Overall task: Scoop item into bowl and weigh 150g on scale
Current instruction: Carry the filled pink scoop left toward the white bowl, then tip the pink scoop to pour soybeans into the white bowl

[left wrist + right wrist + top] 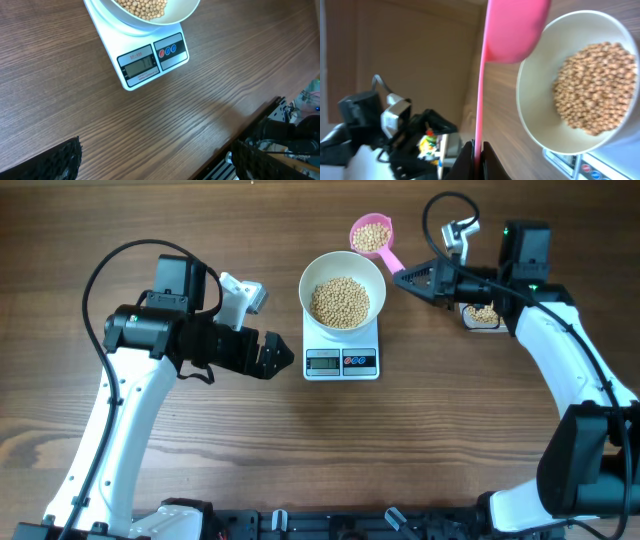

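A white bowl [343, 272] partly filled with pale-tan beans [339, 302] stands on the white scale [341, 361] at mid-table; both show in the left wrist view too, the scale [150, 64] with the bowl [172, 15] on it. My right gripper [408, 279] is shut on the handle of a pink scoop [371, 235] holding beans, just behind and right of the bowl. In the right wrist view the scoop handle [480, 110] runs up from the closed jaws beside the bowl [535, 100]. My left gripper [283, 355] stands open, empty, left of the scale.
A clear tub with more beans [483, 315] sits under the right arm at the right. The table's front edge and dark equipment [280, 145] lie near the left gripper in the left wrist view.
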